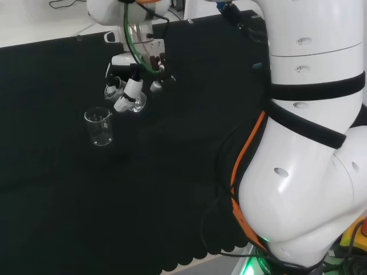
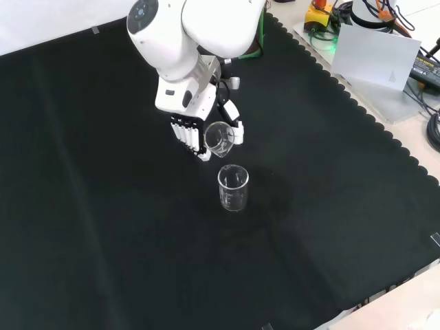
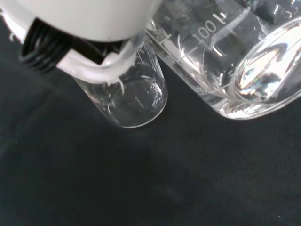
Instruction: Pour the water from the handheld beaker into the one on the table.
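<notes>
The hand (image 2: 196, 130) hangs above the black cloth (image 2: 103, 227) with its fingers (image 2: 184, 130) and thumb curled round a clear glass beaker (image 2: 218, 137), which it holds tipped well over on its side (in the front view the open mouth faces the camera and slightly down). A second clear beaker (image 2: 233, 188) stands upright on the cloth just beside it, at about five o'clock from the held one in the front view and close under its lip, though the two do not appear to touch.

In the head view the hand (image 1: 131, 91) sits at roughly one o'clock from the standing beaker (image 1: 100, 126), with the held beaker (image 1: 136, 103) tilted between the fingers.

In the wrist view the held beaker (image 3: 235, 61) is close and large, with printed graduation marks on its wall and clear water gathered toward its base. The standing beaker (image 3: 134, 101) lies just beyond a blurred white part of the hand (image 3: 89, 19); whether it holds any water I cannot tell.
</notes>
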You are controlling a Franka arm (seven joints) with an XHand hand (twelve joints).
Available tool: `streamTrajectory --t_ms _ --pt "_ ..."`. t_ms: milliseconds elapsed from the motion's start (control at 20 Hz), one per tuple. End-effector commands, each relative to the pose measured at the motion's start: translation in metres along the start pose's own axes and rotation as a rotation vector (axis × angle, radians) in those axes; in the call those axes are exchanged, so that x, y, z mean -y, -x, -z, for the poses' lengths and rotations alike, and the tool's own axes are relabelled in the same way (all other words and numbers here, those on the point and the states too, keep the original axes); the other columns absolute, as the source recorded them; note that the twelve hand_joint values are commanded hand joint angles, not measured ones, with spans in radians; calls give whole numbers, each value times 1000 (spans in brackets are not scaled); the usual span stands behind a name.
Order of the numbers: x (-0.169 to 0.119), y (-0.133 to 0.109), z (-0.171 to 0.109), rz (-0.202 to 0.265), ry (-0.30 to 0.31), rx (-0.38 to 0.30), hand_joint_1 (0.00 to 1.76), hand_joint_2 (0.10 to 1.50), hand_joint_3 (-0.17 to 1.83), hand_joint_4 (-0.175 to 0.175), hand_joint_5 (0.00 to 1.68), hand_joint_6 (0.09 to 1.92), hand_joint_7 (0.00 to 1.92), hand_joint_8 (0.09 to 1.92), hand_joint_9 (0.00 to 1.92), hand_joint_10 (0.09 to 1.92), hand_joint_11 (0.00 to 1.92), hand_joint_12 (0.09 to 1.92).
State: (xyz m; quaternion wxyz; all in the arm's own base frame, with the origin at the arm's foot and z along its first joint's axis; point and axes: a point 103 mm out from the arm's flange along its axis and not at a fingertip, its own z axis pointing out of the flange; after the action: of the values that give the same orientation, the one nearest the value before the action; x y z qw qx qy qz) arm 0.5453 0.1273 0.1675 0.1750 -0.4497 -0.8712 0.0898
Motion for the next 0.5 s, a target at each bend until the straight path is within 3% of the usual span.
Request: streamTrajectory --t_ms 50,500 --pt "-4 -7 -2 -16 -64 52 1313 557 866 -175 1211 850 1276 815 1494 797 1214 789" --pt "-9 -14 2 -26 -125 120 1307 552 911 -175 1176 934 1240 904 1464 879 1188 809"
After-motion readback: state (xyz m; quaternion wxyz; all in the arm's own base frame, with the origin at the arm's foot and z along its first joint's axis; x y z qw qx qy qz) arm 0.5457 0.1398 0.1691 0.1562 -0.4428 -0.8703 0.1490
